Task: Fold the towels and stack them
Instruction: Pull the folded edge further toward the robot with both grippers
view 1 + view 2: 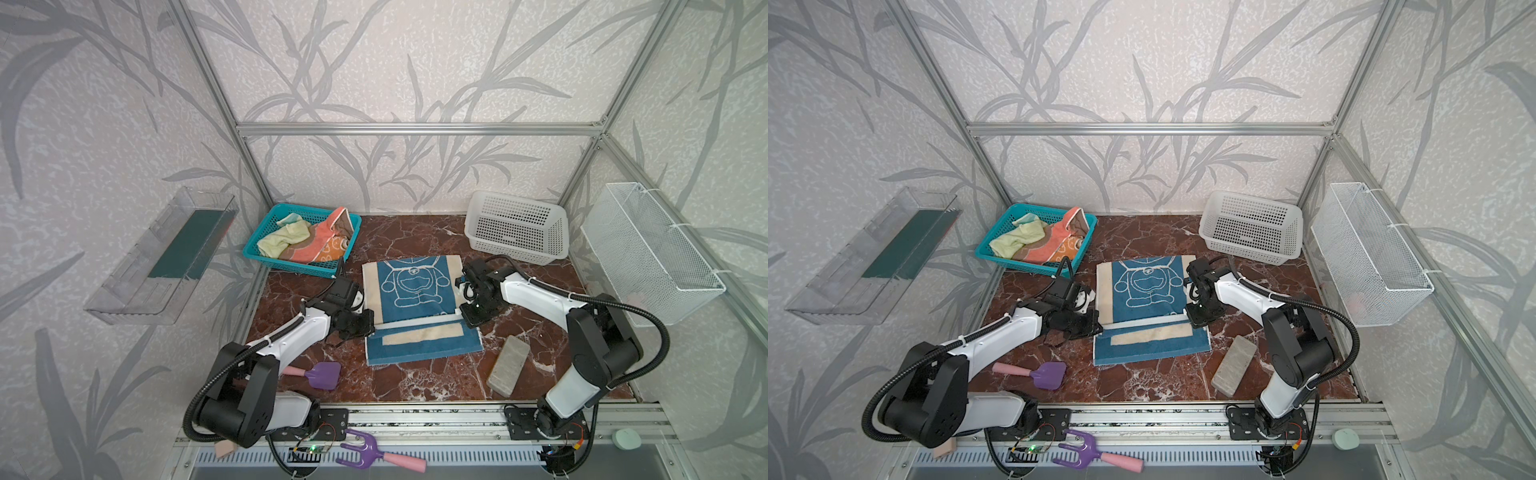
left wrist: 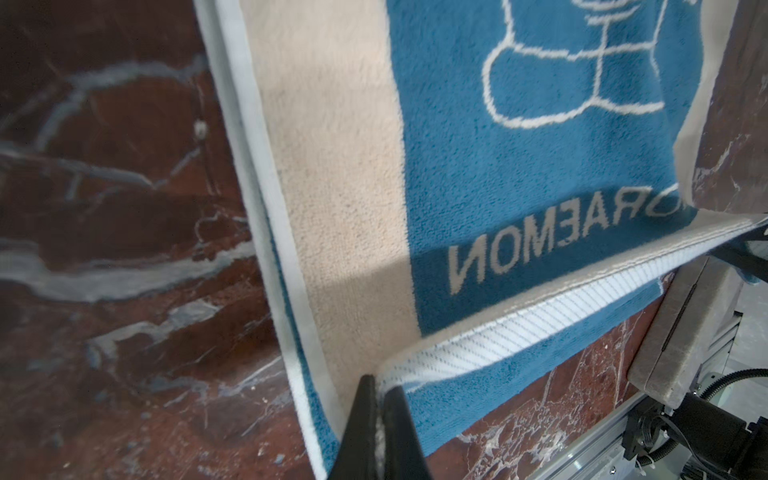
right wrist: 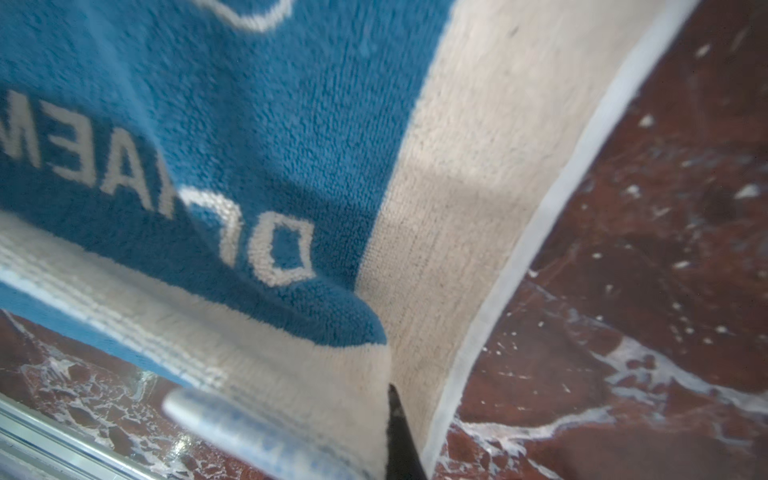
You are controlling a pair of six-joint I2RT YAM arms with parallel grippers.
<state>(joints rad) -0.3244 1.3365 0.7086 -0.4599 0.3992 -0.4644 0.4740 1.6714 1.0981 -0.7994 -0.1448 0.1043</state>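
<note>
Claws on both arms grip the blue-and-cream towel (image 1: 415, 291), which lies at the centre of both top views on the tabletop (image 1: 415, 382). We see the left claw (image 2: 376, 419) clenched on the white hem at one lifted corner, with its fingers pressed together and cloth between them. The right claw (image 3: 392, 411) pinches the opposite lifted corner, and the hem runs between the two claws across the towel. The salmon towel (image 1: 328, 245) and the pale yellow towel (image 1: 282, 241) sit crumpled in the teal basket (image 1: 270, 222), left of centre in the frame.
</note>
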